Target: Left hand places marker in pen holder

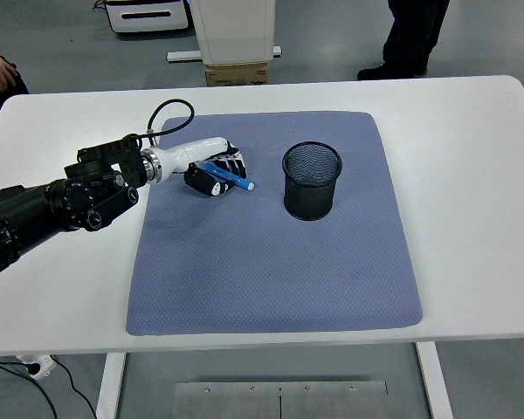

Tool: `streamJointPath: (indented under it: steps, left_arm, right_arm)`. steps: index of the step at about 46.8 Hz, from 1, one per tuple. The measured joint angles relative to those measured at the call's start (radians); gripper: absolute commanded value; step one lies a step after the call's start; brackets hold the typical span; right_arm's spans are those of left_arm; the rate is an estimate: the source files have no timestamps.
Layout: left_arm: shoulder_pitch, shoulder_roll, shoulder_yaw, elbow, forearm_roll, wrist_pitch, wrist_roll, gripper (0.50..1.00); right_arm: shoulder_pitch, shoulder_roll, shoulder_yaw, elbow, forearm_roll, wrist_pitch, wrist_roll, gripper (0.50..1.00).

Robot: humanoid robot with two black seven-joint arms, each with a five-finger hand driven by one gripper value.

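We see the left hand (214, 168), glossy white shell with black fingers, curled around the marker (227, 175) over the far-left part of the mat (271, 262). The marker is a slim blue stick with a pale tip, angled so the tip points toward the right and slightly toward the near edge; only a short end sticks out past the fingers. We can't tell whether it clears the mat or touches it.

The pen holder (312, 181) is a black wire-mesh cylinder, upright, open top, standing on the mat to the right of the hand, clearly apart from the marker tip.

The mat is a blue-grey rectangle with rounded corners and a fine dotted texture, lying flat on the smooth white table (472, 175). The left arm is black, built of chunky jointed segments, with a looped black cable (168, 112) at the wrist.
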Motion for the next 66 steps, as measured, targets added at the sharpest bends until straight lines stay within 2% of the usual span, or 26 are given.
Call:
streamJointPath:
  steps: [11, 28, 55, 66]
  left_arm:
    - [-0.020, 0.002, -0.004, 0.000, -0.021, -0.007, -0.003, 0.500]
    - [-0.053, 0.010, -0.005, -0.001, -0.139, -0.020, -0.003, 0.500]
    - [-0.106, -0.002, -0.018, -0.006, -0.423, -0.029, -0.002, 0.500]
    - [-0.118, -0.022, -0.092, -0.010, -0.526, -0.047, -0.002, 0.500]
  right_arm:
    - [0.000, 0.000, 0.000, 0.000, 0.000, 0.000, 0.000, 1.000]
    - [0.000, 0.000, 0.000, 0.000, 0.000, 0.000, 0.000, 1.000]
    - [0.000, 0.000, 0.000, 0.000, 0.000, 0.000, 0.000, 1.000]
    - [0.000, 0.000, 0.000, 0.000, 0.000, 0.000, 0.000, 1.000]
